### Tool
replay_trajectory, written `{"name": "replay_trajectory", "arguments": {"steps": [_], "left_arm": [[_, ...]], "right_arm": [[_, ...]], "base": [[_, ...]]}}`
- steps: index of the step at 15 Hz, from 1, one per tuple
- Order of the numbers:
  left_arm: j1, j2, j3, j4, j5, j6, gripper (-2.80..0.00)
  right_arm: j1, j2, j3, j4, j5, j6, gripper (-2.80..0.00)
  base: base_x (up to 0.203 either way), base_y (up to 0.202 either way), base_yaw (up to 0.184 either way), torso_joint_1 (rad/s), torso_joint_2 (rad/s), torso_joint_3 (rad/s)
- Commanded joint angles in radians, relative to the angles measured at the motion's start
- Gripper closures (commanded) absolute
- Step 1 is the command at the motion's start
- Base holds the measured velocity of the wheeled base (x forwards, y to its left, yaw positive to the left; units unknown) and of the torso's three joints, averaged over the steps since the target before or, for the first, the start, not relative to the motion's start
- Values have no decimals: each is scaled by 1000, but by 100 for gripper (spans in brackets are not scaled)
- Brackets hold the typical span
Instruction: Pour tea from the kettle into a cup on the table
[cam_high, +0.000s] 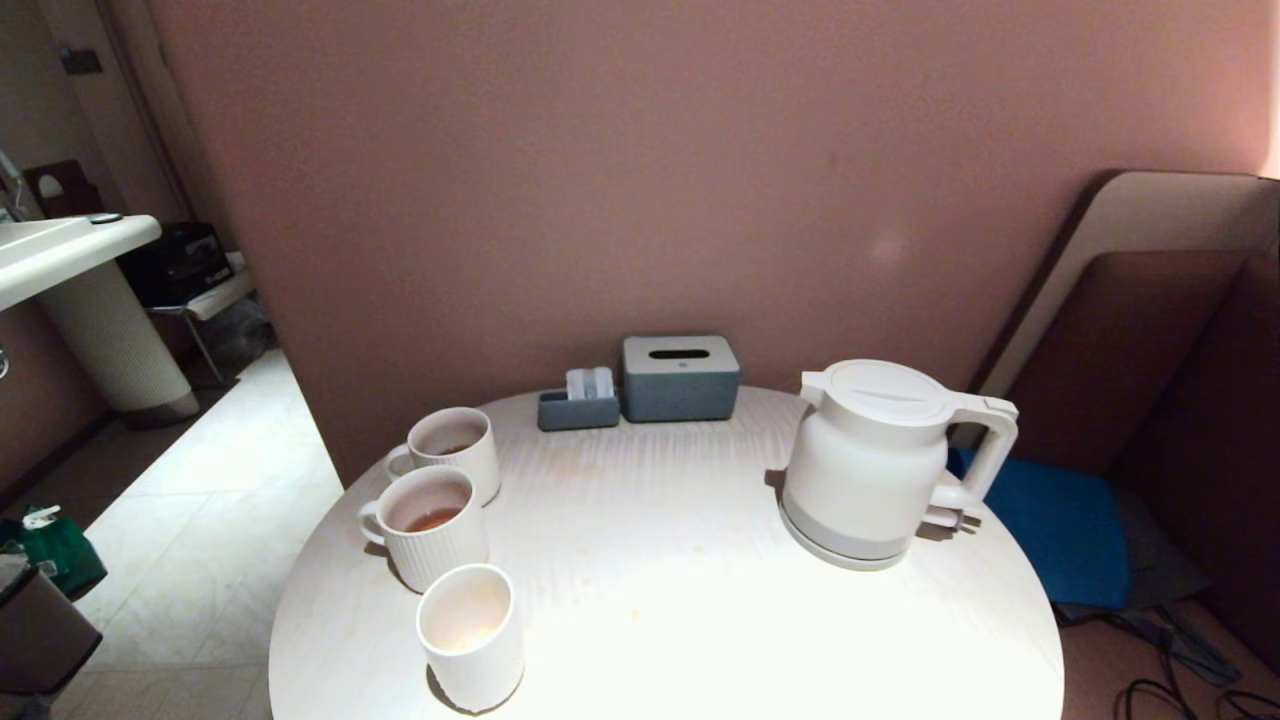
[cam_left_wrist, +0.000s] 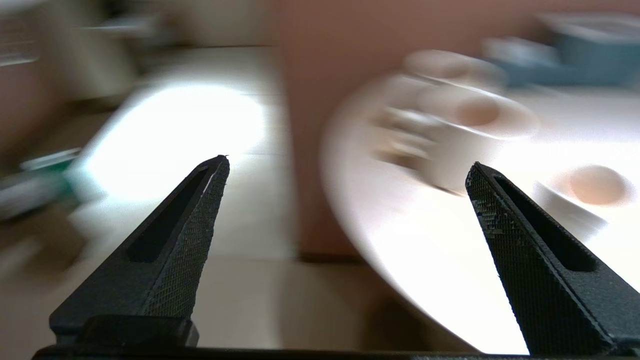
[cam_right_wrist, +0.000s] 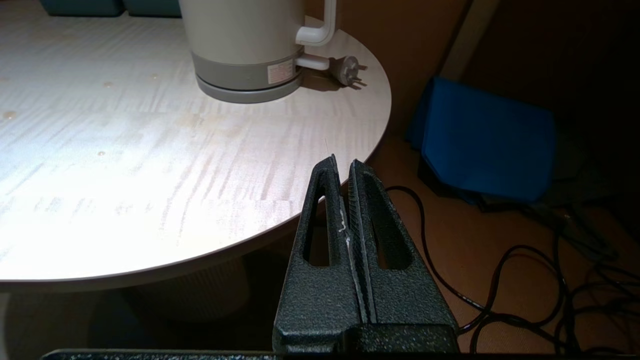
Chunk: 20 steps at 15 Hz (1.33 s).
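Observation:
The white kettle (cam_high: 870, 465) stands upright on its base at the right of the round table (cam_high: 660, 600), and its foot (cam_right_wrist: 245, 75) shows in the right wrist view. The small white cup (cam_high: 470, 635) sits at the front left, its inside pale. Reddish tea (cam_high: 435, 519) shows in the ribbed mug behind it. Neither gripper is in the head view. My left gripper (cam_left_wrist: 348, 163) is open and empty, off the table's left edge, with the cup (cam_left_wrist: 595, 187) blurred beyond one finger. My right gripper (cam_right_wrist: 344, 161) is shut on nothing, low beside the table's right front edge.
Two ribbed mugs (cam_high: 430, 525) (cam_high: 455, 450) stand behind the cup. A grey tissue box (cam_high: 680, 378) and a small grey holder (cam_high: 578, 405) sit at the back. The kettle's plug (cam_right_wrist: 347, 70) lies by its foot. A blue cushion (cam_right_wrist: 485, 140) and cables (cam_right_wrist: 525, 280) lie on the seat to the right.

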Motion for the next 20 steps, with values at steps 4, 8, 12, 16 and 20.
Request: {"name": "replay_trajectory", "arguments": {"steps": [4,8,12,16,20], "left_arm": [[-90,2,36,0,-229,6,-280],[-55,2,-10,-21,-31,170,-280],[120,-77,12,-40,-107,260,-280],[114,-189,120,-36,-91,182,-280],[109,-282,205,33,-141,127,-280]], "right_arm": [[0,1,0,2,0,0,0],[0,1,0,1,0,0,0],[0,1,0,1,0,0,0],[0,1,0,2,0,0,0],[0,1,0,0,0,0,0]], "base": [[0,0,0,0,0,0],[0,0,0,0,0,0],[0,0,0,0,0,0],[0,0,0,0,0,0],[0,0,0,0,0,0]]}}
